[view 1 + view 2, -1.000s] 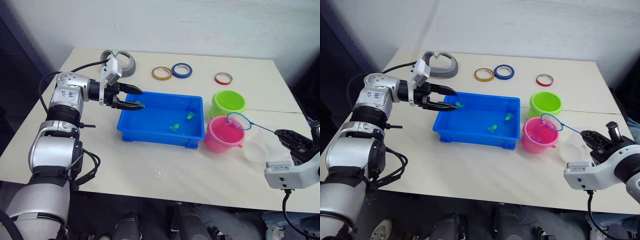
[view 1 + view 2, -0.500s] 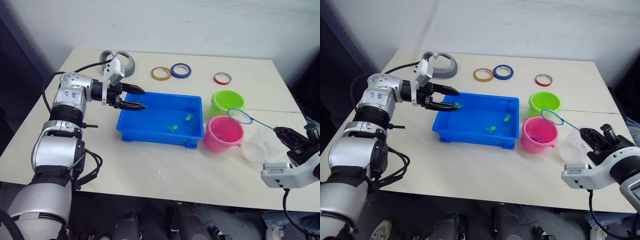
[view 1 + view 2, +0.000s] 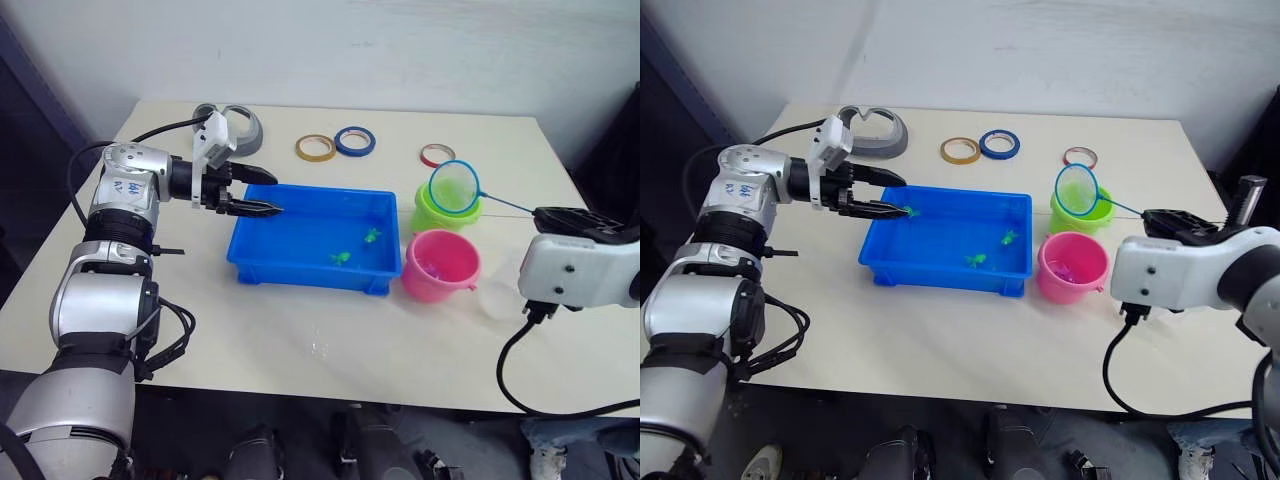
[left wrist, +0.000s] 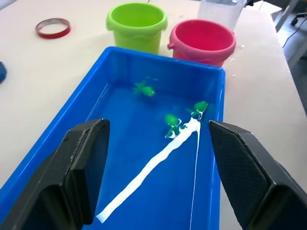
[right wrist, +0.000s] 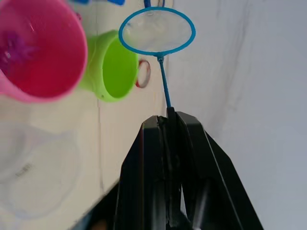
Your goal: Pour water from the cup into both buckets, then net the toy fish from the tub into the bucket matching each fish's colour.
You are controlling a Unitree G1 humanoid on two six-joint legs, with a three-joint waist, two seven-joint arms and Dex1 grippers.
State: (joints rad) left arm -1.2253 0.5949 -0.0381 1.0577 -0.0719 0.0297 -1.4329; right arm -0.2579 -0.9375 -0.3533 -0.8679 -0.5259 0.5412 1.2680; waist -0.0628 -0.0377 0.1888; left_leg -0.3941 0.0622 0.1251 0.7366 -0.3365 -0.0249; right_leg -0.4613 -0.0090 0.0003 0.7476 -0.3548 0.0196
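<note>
Two buckets stand right of centre in the head view: the green bucket behind, the pink bucket in front, just beside the right end of the blue tub. The net hangs with its hoop tilted above the green bucket, its thin handle running right into the right gripper, whose fingers are clamped narrow on it. The clear cup sits on the worktop at the right, close to the pink bucket. In the tub, two green fish lie near its middle and right part, and another at its upper left, by the left gripper's fingertips; something magenta lies in the pink bucket, too small to tell. The left gripper reaches from the left of the frame over the tub's upper left corner, its fingers spread wide and holding nothing. Along the top of the frame lie a yellow tape ring, a blue tape ring, a red tape ring behind the green bucket, and a grey curved object in the upper left.
</note>
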